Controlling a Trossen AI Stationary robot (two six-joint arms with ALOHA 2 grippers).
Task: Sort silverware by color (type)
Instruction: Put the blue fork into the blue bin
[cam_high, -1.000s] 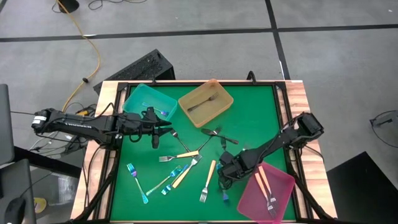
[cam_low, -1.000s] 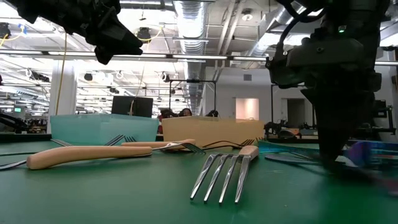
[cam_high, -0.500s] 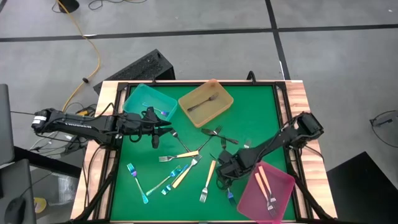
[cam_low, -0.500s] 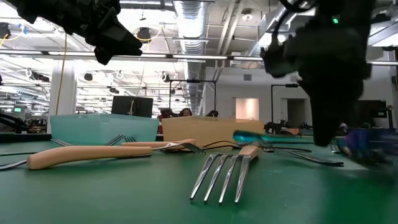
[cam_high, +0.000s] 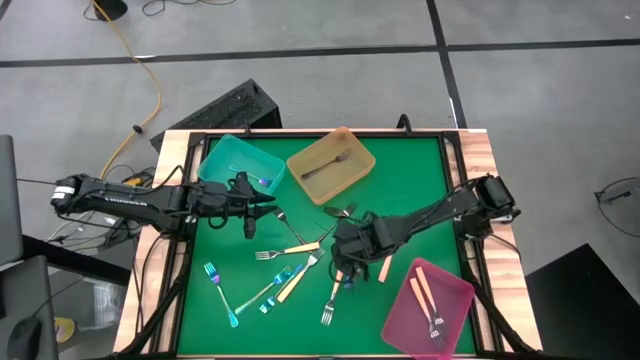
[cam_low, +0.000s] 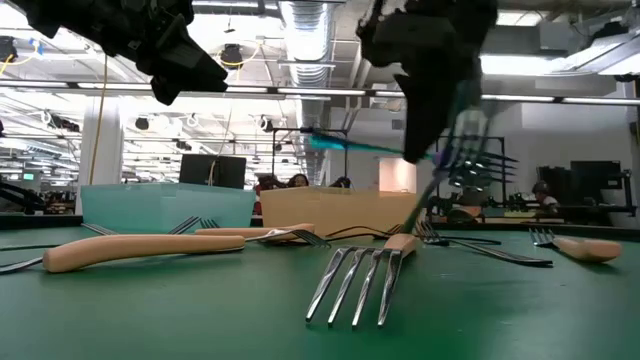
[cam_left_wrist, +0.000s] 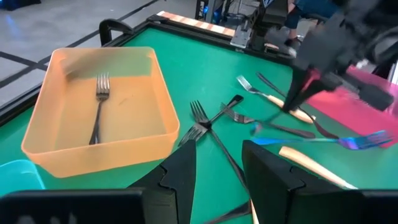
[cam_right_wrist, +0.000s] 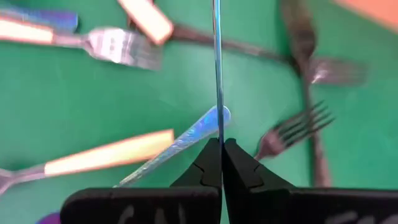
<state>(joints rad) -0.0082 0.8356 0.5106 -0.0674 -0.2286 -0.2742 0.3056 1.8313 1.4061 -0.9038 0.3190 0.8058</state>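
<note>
1. Above the table's (cam_high: 420, 170) middle, the right end effector (cam_high: 345, 262) is clamped on a blue fork (cam_right_wrist: 217, 62), lifted clear.
2. Near the teal tray (cam_high: 228, 160), the left end effector (cam_high: 262, 207) hovers, seemingly part open and empty.

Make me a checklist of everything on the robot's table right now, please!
Surface: green mat in a wood-edged frame.
Job's things: forks scattered mid-mat; one grey fork in the amber tray; two cream forks in the pink tray; a blue piece in the teal tray.
Clutter: nothing seen.
Grippers: right gripper shut on a thin blue fork, lifted above the mat; left gripper hangs by the teal tray, holding nothing.
Cables: yellow cord on the floor; dark cables at the table's left edge.
Surroundings: grey floor, black case behind the table, lab room beyond.
</note>
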